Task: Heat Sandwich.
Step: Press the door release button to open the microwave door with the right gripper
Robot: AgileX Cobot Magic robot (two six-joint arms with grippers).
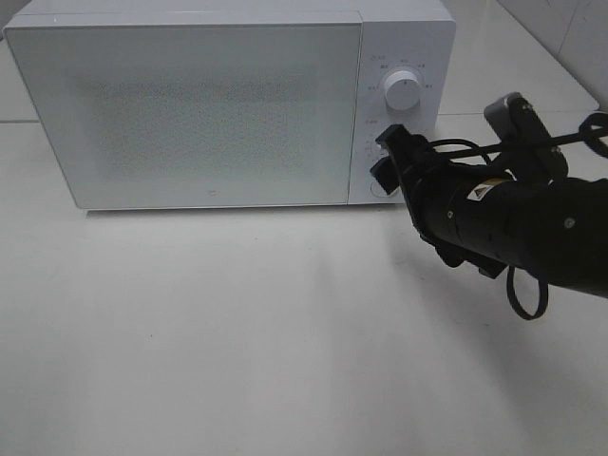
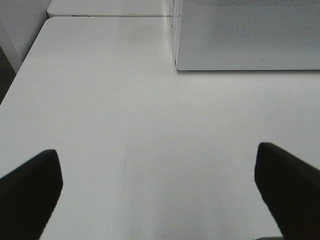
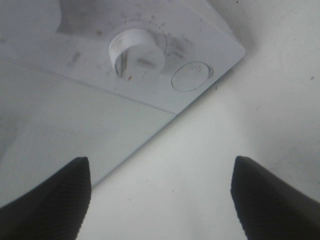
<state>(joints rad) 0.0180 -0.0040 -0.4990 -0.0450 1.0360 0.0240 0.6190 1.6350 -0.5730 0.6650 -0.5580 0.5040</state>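
Spotter one: Your right gripper (image 3: 160, 200) stood released, its two dark fingers (image 3: 50, 200) well apart with nothing between them; straight ahead of those jaws lay the lower corner of the control panel (image 3: 210, 42) of the microwave (image 1: 218, 109); a white knob (image 3: 136, 50) faced the jaws, and a round button (image 3: 190, 76) sat just beside it, nearer the panel's corner; whether a fingertip touched the panel, I could not tell you.

Spotter two: Agreed; seen from above, your fingertips overlapped that lower part of the panel; the larger dial (image 1: 403, 92) sat above the jaws, and the door (image 1: 142, 123) stretched away to their left, shut flush with the panel; the white table (image 1: 237, 332) lay below the jaws.

Spotter one: And your left gripper (image 2: 160, 195)?

Spotter two: Released too; you had its jaws spread wide and gripping nothing; beneath and just ahead of them there was only table surface; well ahead of the jaws stood a lower front corner of the microwave, apart from both fingers.

Spotter one: As for your sandwich, I could not tell you where it lay; neither pair of jaws held it, and the door's speckled front hid whatever was behind it.
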